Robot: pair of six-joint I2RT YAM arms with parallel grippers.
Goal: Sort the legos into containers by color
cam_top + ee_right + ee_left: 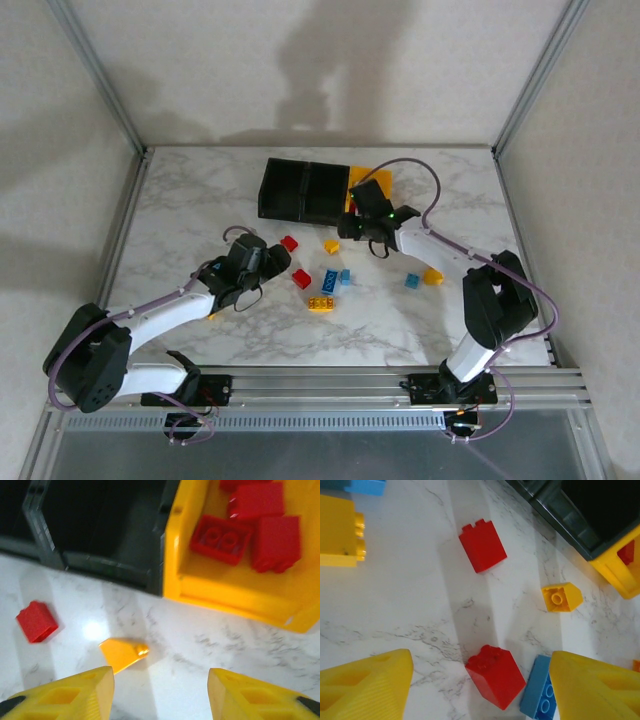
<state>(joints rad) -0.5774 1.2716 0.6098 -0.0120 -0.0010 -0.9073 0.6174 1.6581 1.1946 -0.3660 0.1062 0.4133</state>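
Bricks (pixel 321 303) of studded plastic, red, blue, yellow, lie loose on marbled table (pixel 200 200); several red ones sit in yellow rectangular plastic bin (pixel 225 592). Left gripper (pixel 278 260), right gripper (pixel 160 672): both spread, empty.

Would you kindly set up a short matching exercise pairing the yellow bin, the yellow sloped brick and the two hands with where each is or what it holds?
Column one:
A yellow bin
B yellow sloped brick
C left hand
D right hand

Column two:
1 open above a red brick and a blue brick
2 holds red bricks
3 open over the sloped brick
4 lies loose on the table

Pairs: A-2; B-4; C-1; D-3.
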